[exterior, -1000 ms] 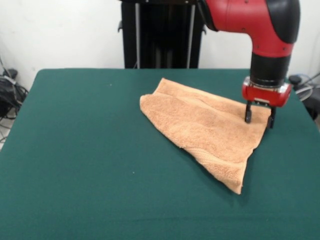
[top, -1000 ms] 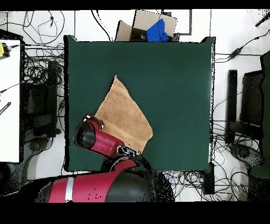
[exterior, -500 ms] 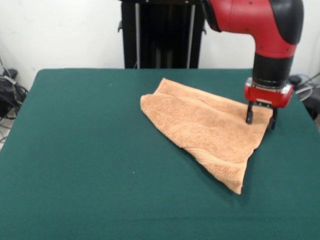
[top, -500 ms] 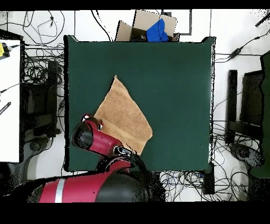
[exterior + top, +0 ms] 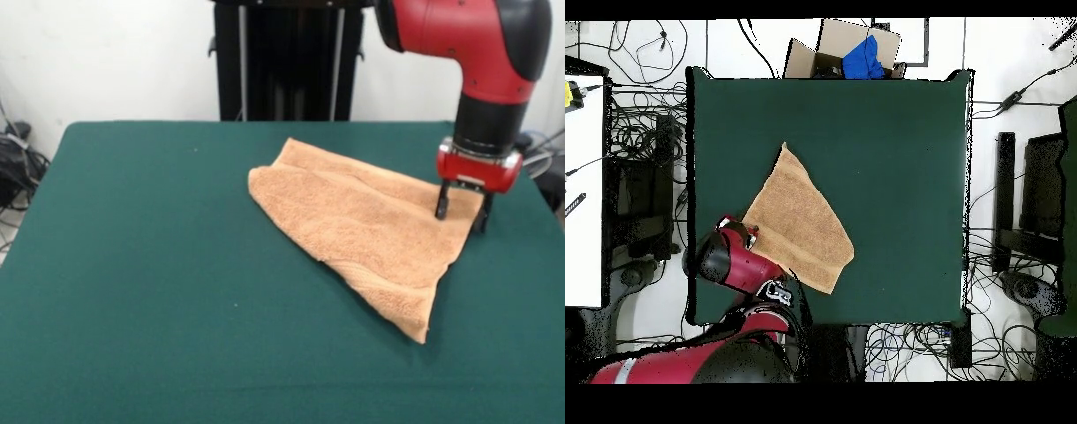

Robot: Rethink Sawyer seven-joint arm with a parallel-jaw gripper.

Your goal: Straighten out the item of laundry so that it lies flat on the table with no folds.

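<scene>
- Front view is showing bare table (image 5: 132, 265) across the whole left side, with no cloth reaching into it.
- The item of laundry (image 5: 362, 225) is lying right of centre as a doubled-over wedge: a rounded fold is facing left, the far edge is running back toward the robot, and one corner is tapering to a point toward the camera.
- In the overhead view the same towel (image 5: 798, 222) is sitting toward the table's near-left part, close to the robot's base.
- Judging by its pile, the terry cloth is looking soft, limp and light; it should be draping and dragging rather than sliding stiffly, so a pinch on the top layer's free corner or edge seems the sensible hold.
- At the far right, the gripper (image 5: 463, 210) is standing upright at the towel's right edge, its two fingers spread apart and empty, one over the cloth, the other just off it.
</scene>
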